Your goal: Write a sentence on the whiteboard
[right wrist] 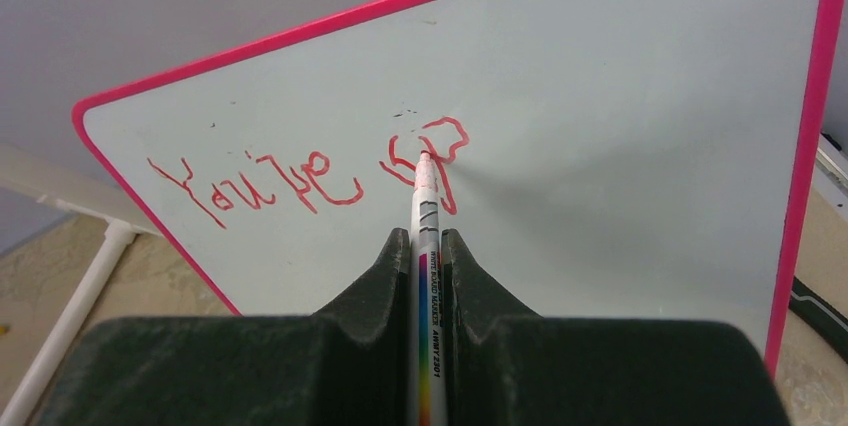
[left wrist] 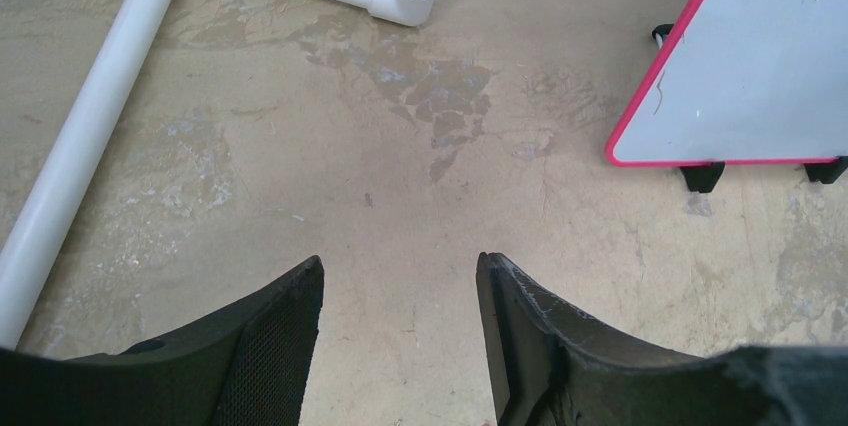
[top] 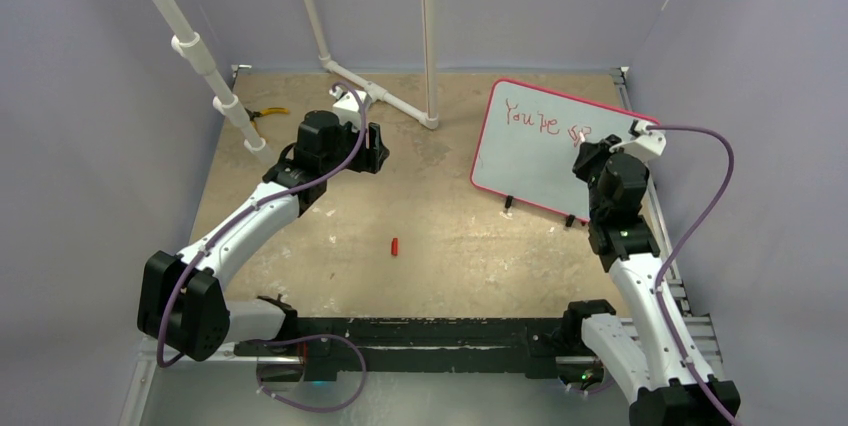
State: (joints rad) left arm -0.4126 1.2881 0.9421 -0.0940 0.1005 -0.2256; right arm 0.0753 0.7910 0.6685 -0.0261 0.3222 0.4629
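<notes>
**At the table's far right, marker tip on the board**

Toward the far right of the scuffed, mottled tan table (top: 450, 216) stands the whiteboard (top: 540, 151). It is a smooth white rectangle with a thin red-pink frame and rounded corners, propped on small black feet (left wrist: 703, 176) and leaning back, its writing face turned to the arms. Its long edges run left to right, skewed a little from the table's edge.

The sentence (right wrist: 300, 181) is thin red handwriting across the upper part of the board. It reads "You're", then two rough letters that look like "sp".

The right gripper (right wrist: 428, 241) is clamped on a slim white marker (right wrist: 426, 206) with a rainbow stripe along its barrel. The marker's long axis runs straight out between the dark matte jaws toward the board, and its red-stained tip touches the last letter.

The left gripper (left wrist: 400, 276) hangs over bare table near the far left, well apart from the board, its textured black jaws spread and holding nothing. Beside it lies white plastic pipe (left wrist: 90, 146), round and joined at an elbow. A small red cap (top: 394, 246) lies alone mid-table.
</notes>
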